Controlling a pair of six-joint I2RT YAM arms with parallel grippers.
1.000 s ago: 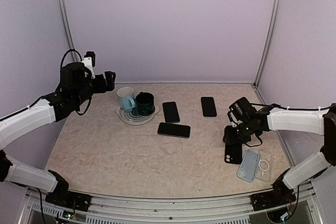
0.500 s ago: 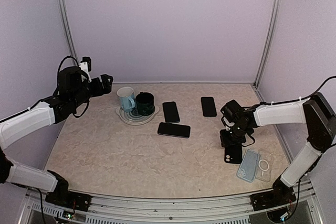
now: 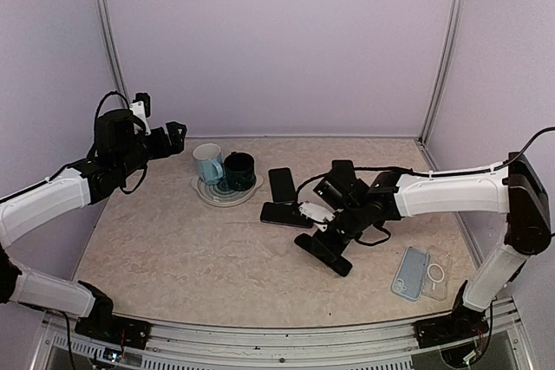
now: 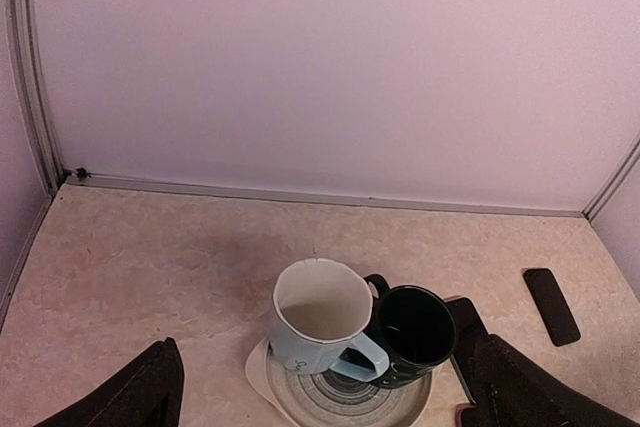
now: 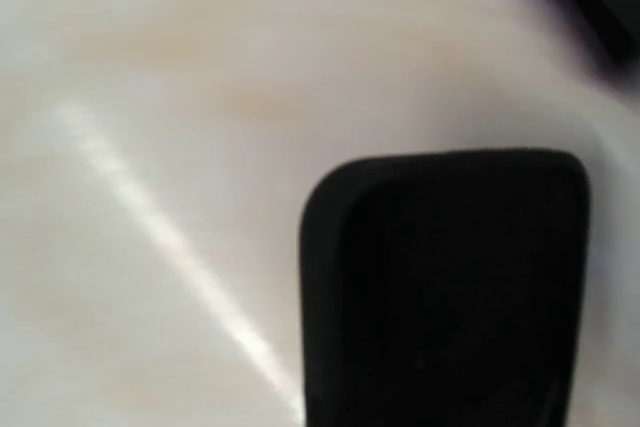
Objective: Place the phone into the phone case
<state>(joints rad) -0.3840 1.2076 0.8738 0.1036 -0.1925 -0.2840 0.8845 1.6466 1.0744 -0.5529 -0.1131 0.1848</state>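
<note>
Left pincer [image 3: 173, 137] hangs high over the table's left side, spread as wide as it goes with nothing between its fingers [image 4: 150, 392]. Its wrist view cuts both fingers off at the bottom corners. Below it a saucer [image 3: 201, 193] carries a pale mug [image 3: 208, 162] and a dark mug [image 3: 240, 171], the two touching.

Right of them lie a lengthwise dark phone [image 3: 282, 185] and, just in front of it, a crosswise dark phone [image 3: 282, 213]. A third phone [image 3: 343, 165] farther back is mostly hidden by the right arm.

At mid-table the right pincer [image 3: 319, 226] is closed on a black slab [image 3: 334, 259] held slantwise above the table, though the contact itself is too small to see sharply. Its wrist view is smeared. There the slab [image 5: 450, 287], with rounded corners, fills the lower right, and I cannot tell whether it is a handset or a case.

Near the right front corner a pale blue phone [image 3: 409, 271] case lies just beside a clear case [image 3: 436, 273] bearing a ring. Whether they overlap is unclear.

The tabletop [image 3: 156, 257] is beige, marbled and glossy. Lilac walls [image 3: 277, 41] close it in, with metal uprights [image 3: 103, 32] at the back corners.
</note>
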